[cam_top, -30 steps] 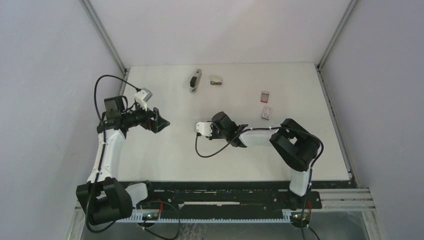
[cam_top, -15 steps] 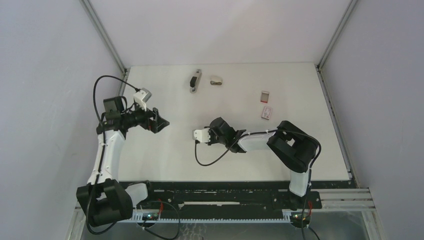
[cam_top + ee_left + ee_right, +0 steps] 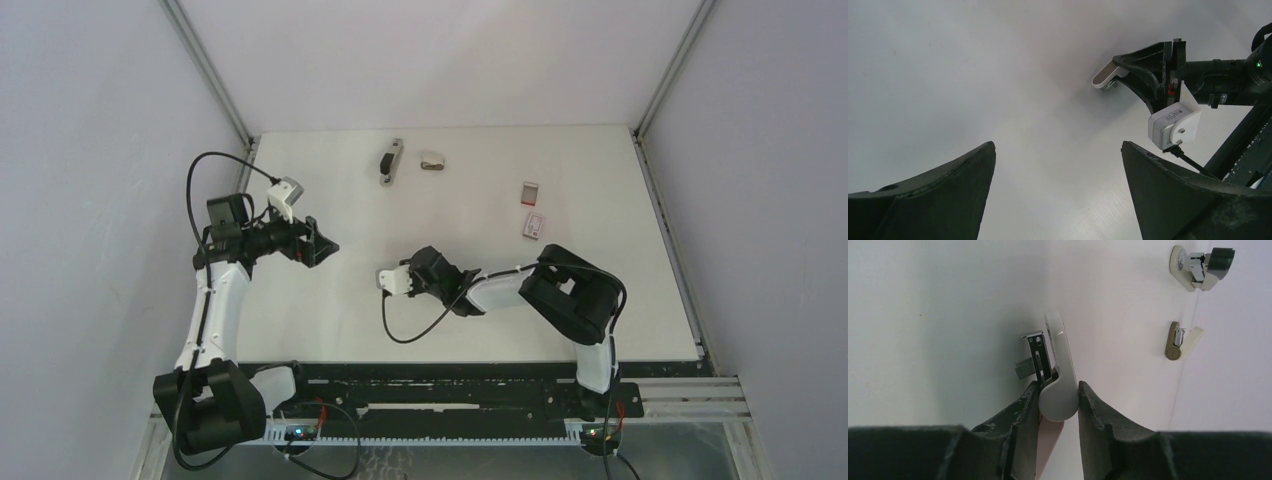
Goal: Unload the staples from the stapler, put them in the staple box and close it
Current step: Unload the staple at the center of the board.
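Right hand [image 3: 1057, 390] is pinching a cream piece [image 3: 1062, 372] between its two fingers. It is gripping the rounded end, and the rest of the piece is reaching out past the fingertips. A silvery metal rail [image 3: 1040, 356] is running along the left side of that piece. A short grey strip, the staples [image 3: 1022, 371] by the look of it, is poking out just left of the rail. In the left wrist view the piece is hanging low over the counter [image 3: 300, 320]; whether it is touching, I cannot tell. That hand is sitting around the middle of the counter, a touch to the near side.

Left hand [image 3: 1058, 150] is hovering over the left part of the counter. Its fingers are spread wide, and it is facing right toward the other hand, well apart from it.

The stapler [image 3: 391, 161] is lying at the far side of the counter, left of centre, well apart from both hands. Just to its right a small stapler is lying, close but not touching. Over on the right, two red-and-white boxes [image 3: 531, 190] are lying close together, the second one [image 3: 534, 224] a little nearer.
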